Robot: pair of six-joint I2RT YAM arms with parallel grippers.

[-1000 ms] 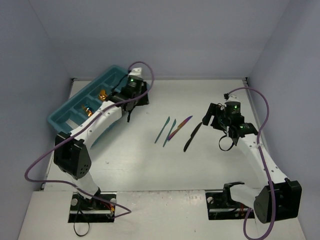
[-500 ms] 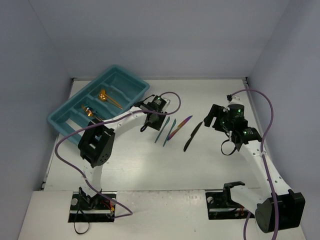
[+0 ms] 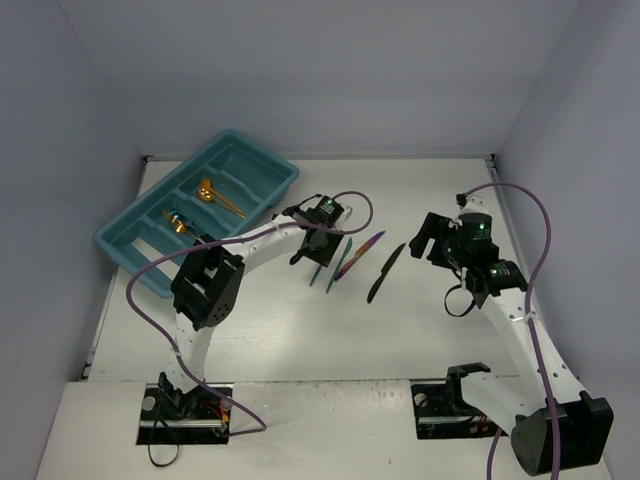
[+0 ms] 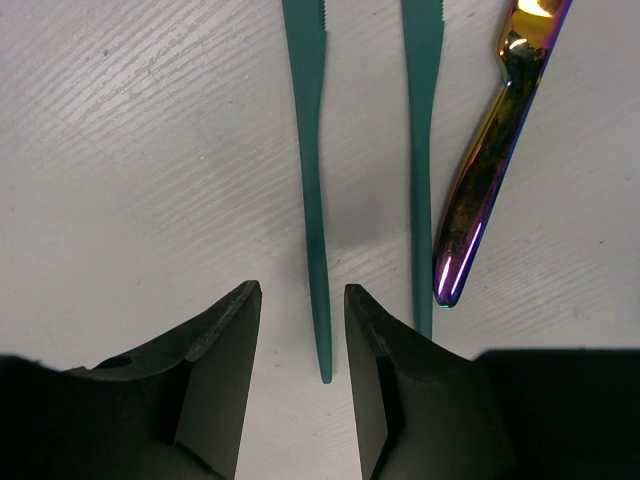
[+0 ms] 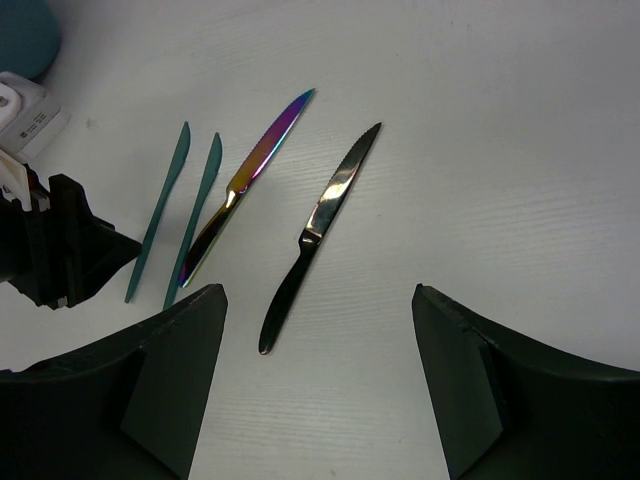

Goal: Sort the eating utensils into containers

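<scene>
White counter (image 3: 420,320) takes up pretty much everything. The teal tray (image 3: 248,168) sits well off to the left of the left end effector (image 4: 300,300) and a bit farther back, with two gold utensils in it, a spoon (image 3: 210,190) and another gold piece (image 3: 175,222) in a separate slot.

Right end effector (image 5: 318,292) hangs spread wide with nothing in it. The black knife (image 5: 315,235) lies on the counter out in front of it, and its handle end shows in the gap between the fingers in the wrist view.

Left end effector is about half open and isn't gripping anything. Its fingers (image 4: 215,380) straddle the handle tip of the first teal knife (image 4: 315,200), with a gap visible on both sides. Can't tell if the fingertips touch the counter. The second teal knife (image 4: 420,180) lies just to the right of that one, roughly parallel, running up past the right finger. The iridescent purple knife (image 4: 480,180) is next over, angled away, its handle end touching the second teal knife.
</scene>
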